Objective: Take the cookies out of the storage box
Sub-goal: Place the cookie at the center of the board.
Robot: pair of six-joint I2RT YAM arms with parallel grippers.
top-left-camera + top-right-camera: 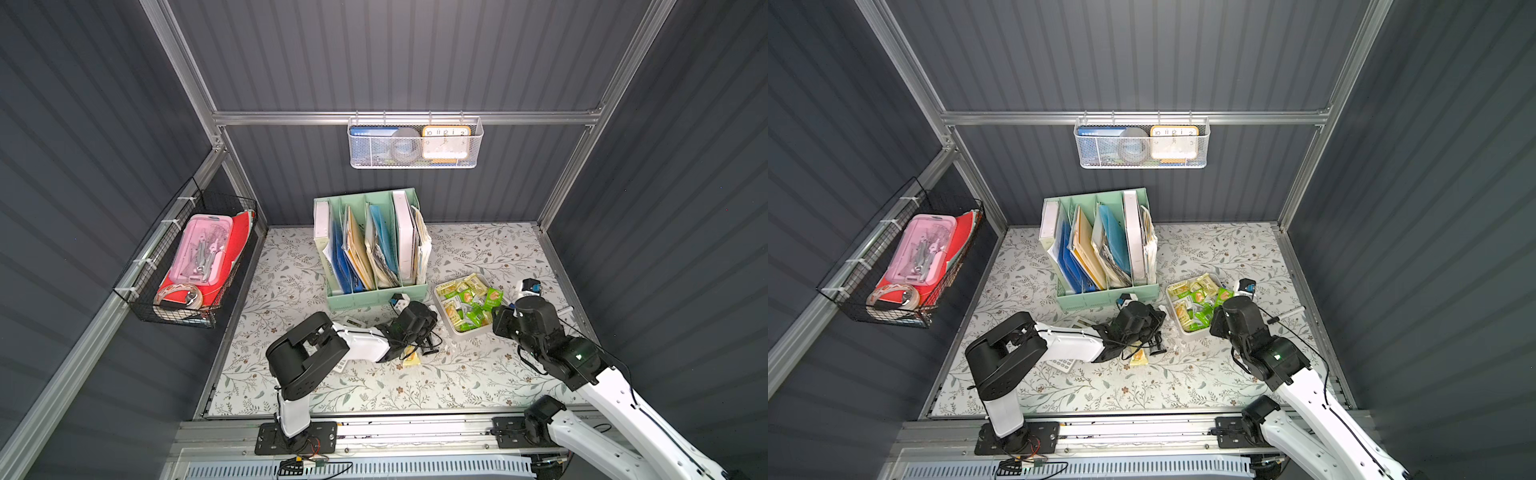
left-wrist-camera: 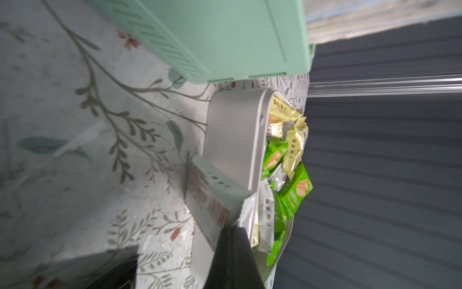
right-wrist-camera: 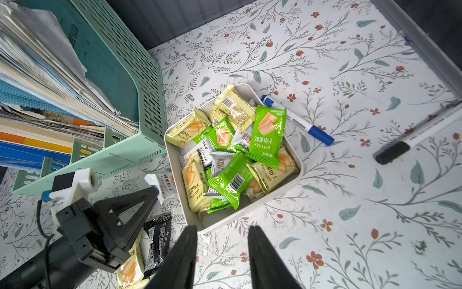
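Most of the cookies (image 3: 232,155) sit piled loose in the storage box (image 3: 301,167), on the worktop (image 3: 350,187) right beside the mint organiser (image 3: 120,82). The left gripper (image 3: 156,191) has its jaws clenched on the crimped end of a white packet (image 2: 212,190) just outside the box wall, and the right gripper (image 3: 222,229) hangs just short of the rim, jaws apart and empty. They look featherlight, crinkly and slippery, so I'd pinch 1 gently by its seal, since the wafers probably crumble.
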